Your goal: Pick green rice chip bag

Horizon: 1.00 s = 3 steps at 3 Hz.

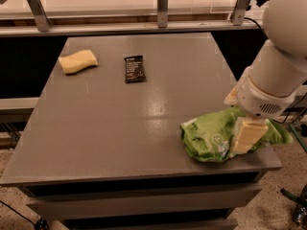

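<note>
Three, counting the items lying on the grey table [144, 128]. Showing the green rice chip bag [211, 138] at the table's near right corner, resting crumpled on the surface, white label patches facing up, right end reaching the table's right edge. Showing the claw [242, 145] coming down from the white arm [283, 66] over that same near right corner, overlapping the bag's right half; not telling whether spread, pressed together or pinching the plastic, nor whether touching it. Showing the small black wrapped bar [134, 69] lying flat toward the table's far side, a little left of the middle. Showing the pale yellow sponge-like block [77, 62] sitting near the table's far left corner, well apart from the near right corner.
</note>
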Motion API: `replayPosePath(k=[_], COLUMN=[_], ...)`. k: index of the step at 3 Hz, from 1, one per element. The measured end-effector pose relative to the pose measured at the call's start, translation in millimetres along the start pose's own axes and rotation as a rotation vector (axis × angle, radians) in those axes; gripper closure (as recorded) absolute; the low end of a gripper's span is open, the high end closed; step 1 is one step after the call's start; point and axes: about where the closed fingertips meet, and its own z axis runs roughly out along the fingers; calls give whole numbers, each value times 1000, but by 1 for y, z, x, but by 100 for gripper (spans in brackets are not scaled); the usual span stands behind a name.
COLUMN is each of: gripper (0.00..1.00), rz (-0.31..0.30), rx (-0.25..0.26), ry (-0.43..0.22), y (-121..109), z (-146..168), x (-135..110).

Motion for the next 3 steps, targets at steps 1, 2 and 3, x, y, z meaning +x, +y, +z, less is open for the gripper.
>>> replayPosePath(k=[1,2,3], gripper=[64,87,100], rz=[-7,-5,-4], rx=[-28,-34,-34], ry=[-49,-58,-58], y=[3,4,3], z=[16,16,15], x=[-8,-8,-9])
